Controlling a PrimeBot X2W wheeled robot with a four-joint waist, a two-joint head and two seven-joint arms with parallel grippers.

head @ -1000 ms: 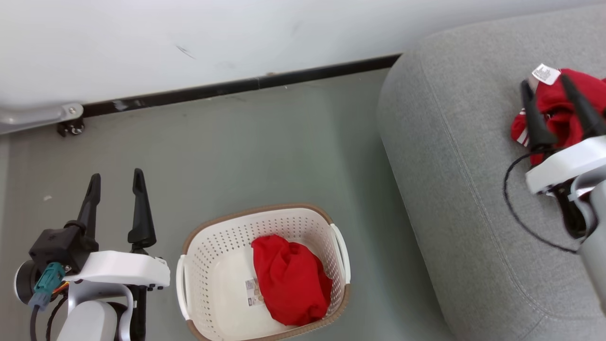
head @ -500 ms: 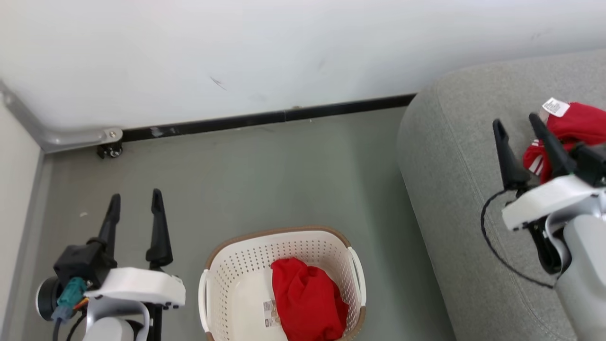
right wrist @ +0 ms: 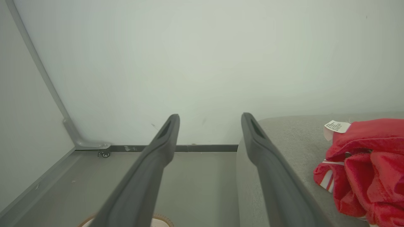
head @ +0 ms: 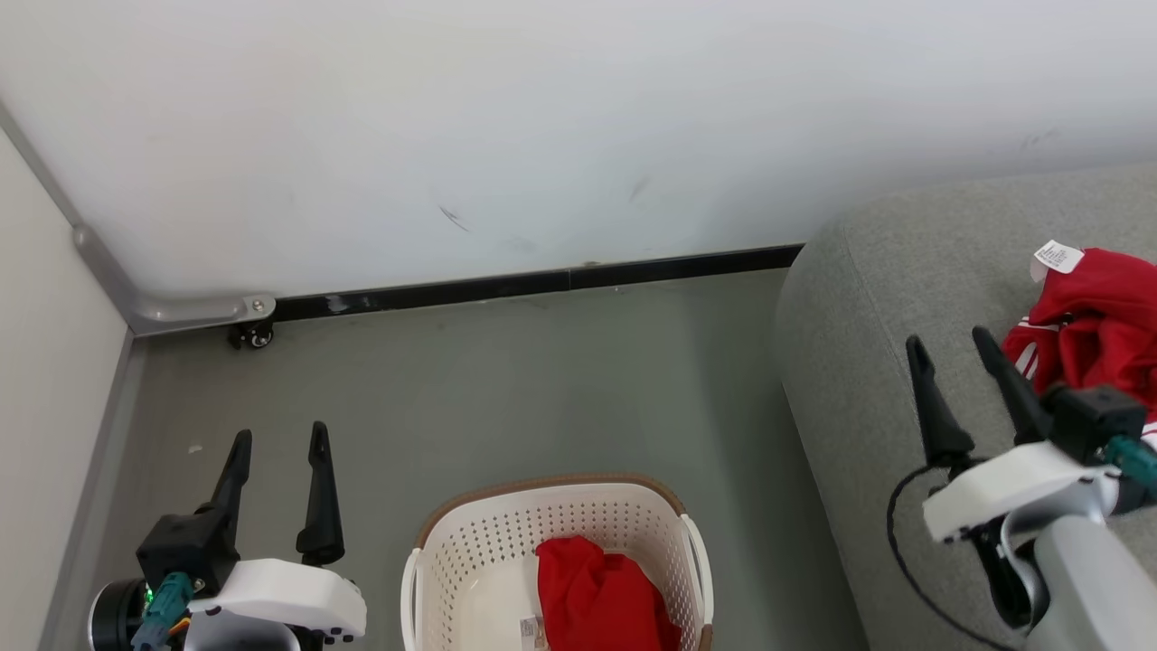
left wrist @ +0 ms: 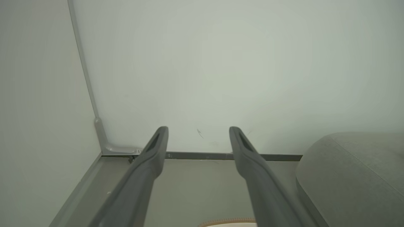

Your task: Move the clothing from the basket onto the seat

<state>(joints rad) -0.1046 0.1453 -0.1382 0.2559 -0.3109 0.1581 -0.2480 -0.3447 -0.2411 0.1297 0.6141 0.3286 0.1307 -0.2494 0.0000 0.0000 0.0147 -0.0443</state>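
A plain red garment (head: 601,597) lies in the cream perforated basket (head: 470,561) at the bottom middle of the head view. A second red garment (head: 1098,334) with white striped trim and a white tag lies on the grey seat (head: 868,298) at the right; the right wrist view shows this garment (right wrist: 366,170) to the right of my fingers. My right gripper (head: 949,348) hangs open and empty over the seat, just left of that garment. My left gripper (head: 280,443) stands open and empty over the floor, left of the basket. The basket's brown rim (left wrist: 227,220) peeks in at the left wrist view's bottom.
A white wall with a black baseboard (head: 542,280) runs behind the grey floor. A grey metal rail and a small caster (head: 258,334) sit in the left corner. A black cable (head: 904,551) loops from my right wrist over the seat.
The head camera has tilted up, so basket and seat sit lower in the picture. My right gripper has drawn back to the left, off the striped garment. Both grippers stay open.
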